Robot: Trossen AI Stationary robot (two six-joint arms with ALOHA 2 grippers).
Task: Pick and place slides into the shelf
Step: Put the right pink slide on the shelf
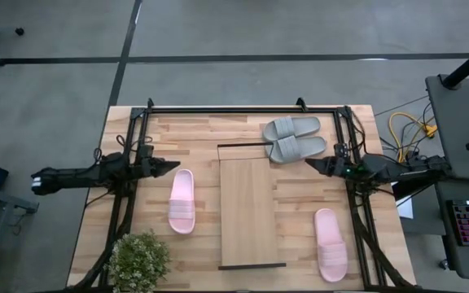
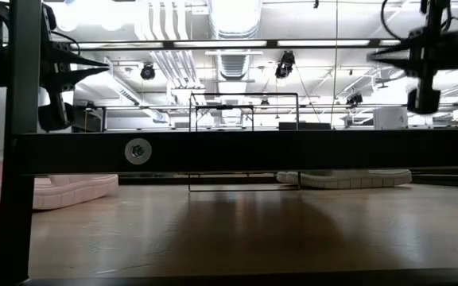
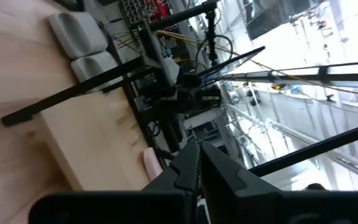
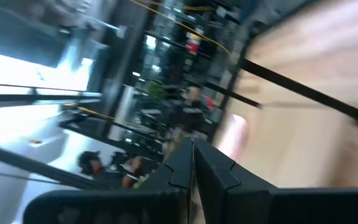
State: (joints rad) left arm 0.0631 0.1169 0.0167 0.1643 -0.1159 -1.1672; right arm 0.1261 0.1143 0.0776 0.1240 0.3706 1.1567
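Seen from above, a long light-wood shelf board (image 1: 249,205) with thin black wire ends lies bare at centre frame. A grey pair of soft slip-on slides (image 1: 295,137) sits at its upper right; one pale pink slide (image 1: 182,200) lies left of it, another (image 1: 330,244) at lower right. The left gripper (image 1: 174,164) and right gripper (image 1: 309,163) hover at either side, fingers pressed together, empty.

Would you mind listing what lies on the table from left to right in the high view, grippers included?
Potted plant → left gripper, shut → pale pink slide → shelf → right gripper, shut → second pale pink slide. The grey pair overlaps the shelf's span, so it is left out.
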